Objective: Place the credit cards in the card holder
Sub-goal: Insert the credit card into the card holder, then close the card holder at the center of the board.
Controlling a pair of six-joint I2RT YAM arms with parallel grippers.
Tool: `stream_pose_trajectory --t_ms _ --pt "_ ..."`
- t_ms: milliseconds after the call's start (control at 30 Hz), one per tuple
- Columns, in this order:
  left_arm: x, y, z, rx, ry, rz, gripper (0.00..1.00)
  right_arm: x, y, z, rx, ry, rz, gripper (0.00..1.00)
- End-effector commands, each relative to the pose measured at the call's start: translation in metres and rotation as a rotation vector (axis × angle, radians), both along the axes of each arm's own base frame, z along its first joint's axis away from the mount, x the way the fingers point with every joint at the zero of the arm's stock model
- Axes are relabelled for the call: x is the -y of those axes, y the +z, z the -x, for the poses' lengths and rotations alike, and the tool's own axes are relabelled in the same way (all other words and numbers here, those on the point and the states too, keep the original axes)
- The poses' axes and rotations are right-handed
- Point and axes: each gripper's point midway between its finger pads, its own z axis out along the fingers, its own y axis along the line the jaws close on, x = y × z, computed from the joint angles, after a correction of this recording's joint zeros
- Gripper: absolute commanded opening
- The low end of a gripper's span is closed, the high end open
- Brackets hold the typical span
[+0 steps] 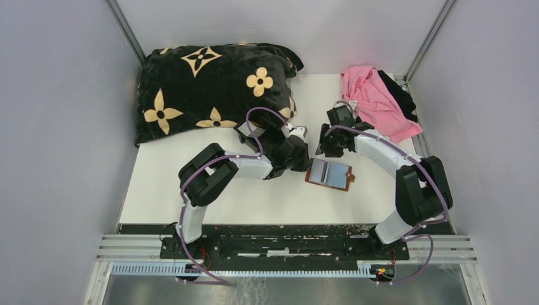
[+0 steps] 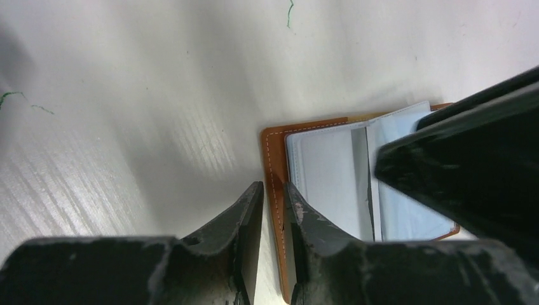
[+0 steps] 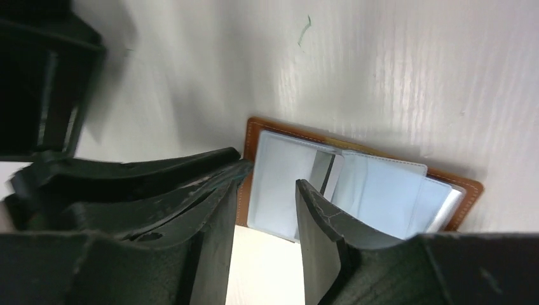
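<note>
Hovering at the far side of the card holder (image 1: 329,173), both arms crowd close together. The holder lies open on the desk (image 1: 152,190), pale sleeves up, just on the near side of the two grippers. The left gripper (image 2: 273,190) has its fingers almost together, with a sliver of gap and nothing seen between, right at the holder's stitched edge. The right gripper (image 3: 268,178) has its fingers spread, empty and well above the desk. No loose credit cards show on the desk; whether any sit in the sleeves, I cannot tell. The way to do this well, I'd say: left pins the leather edge flat, right works square to the pocket mouth and stays low — a tilted entry would likely buckle the sleeve.
</note>
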Motion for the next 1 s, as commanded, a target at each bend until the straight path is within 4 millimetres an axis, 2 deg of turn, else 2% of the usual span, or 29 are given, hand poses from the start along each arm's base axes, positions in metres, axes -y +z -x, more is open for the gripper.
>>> stream_pose_trajectory --t_ms 0,100,233,333,467,700,967 --pt "-0.117 -0.099 0.076 -0.31 -0.01 -0.527 0.3 0.009 0.053 -0.009 0.133 0.039 0.045 0.46" --pt "-0.116 -0.09 0.07 -0.292 0.003 -0.532 0.3 0.026 0.061 0.006 0.146 0.025 0.102 0.49" --pt "-0.118 -0.081 0.069 -0.283 0.017 -0.535 0.31 0.06 0.053 0.038 0.13 -0.036 0.198 0.56" --pt "-0.117 -0.076 0.072 -0.295 0.021 -0.52 0.32 0.071 0.044 0.062 0.106 -0.075 0.197 0.59" --pt "-0.113 -0.071 0.079 -0.325 0.019 -0.48 0.33 0.078 0.03 0.085 0.091 -0.122 0.162 0.61" --pt "-0.108 -0.072 0.084 -0.36 -0.017 -0.47 0.32 0.084 -0.003 0.108 0.03 -0.188 0.109 0.63" --pt "-0.111 -0.08 0.092 -0.389 -0.043 -0.491 0.32 0.079 -0.03 0.114 0.005 -0.235 0.028 0.64"
